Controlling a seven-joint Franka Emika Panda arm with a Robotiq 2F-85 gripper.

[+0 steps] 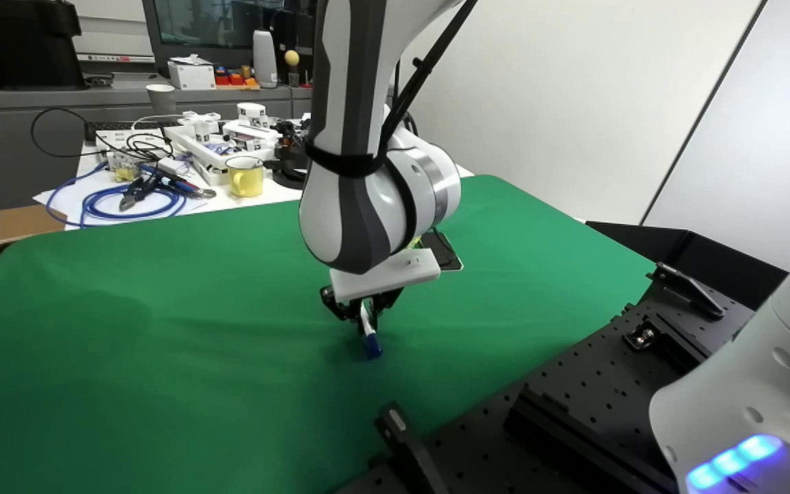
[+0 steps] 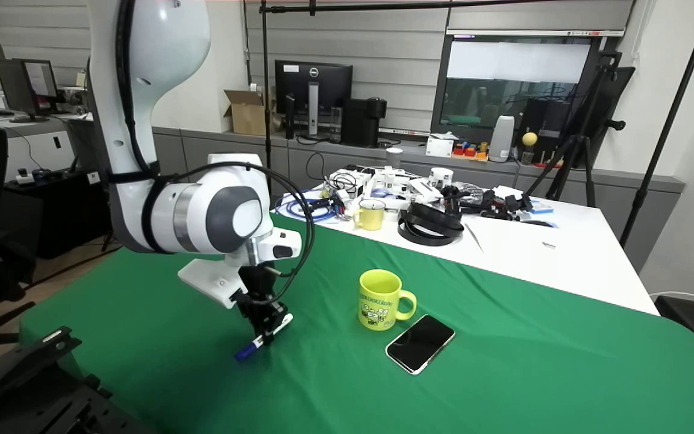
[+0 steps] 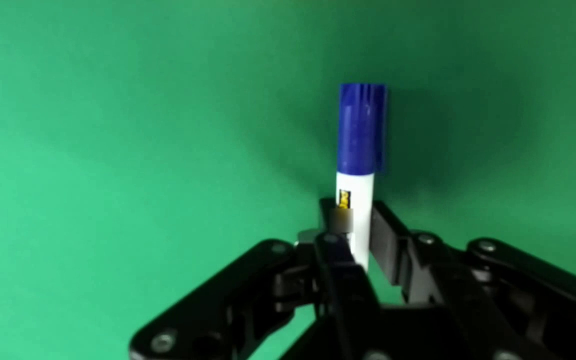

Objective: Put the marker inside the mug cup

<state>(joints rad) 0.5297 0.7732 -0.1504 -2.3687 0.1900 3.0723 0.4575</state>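
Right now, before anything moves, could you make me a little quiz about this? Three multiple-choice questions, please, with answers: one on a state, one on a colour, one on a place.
1. How does the mug on the green cloth stand?
A) Upside down
B) On its side
C) Upright

2. What colour is the cap of the marker?
A) Blue
B) Red
C) Yellow

3. Where is the marker's white barrel?
A) In the mug
B) Between the fingers of the gripper
C) Under the mug

Answers:
1 C: an exterior view shows the mug opening upward.
2 A: the wrist view shows the cap plainly blue.
3 B: in the wrist view, a finger flanks the barrel on each side.
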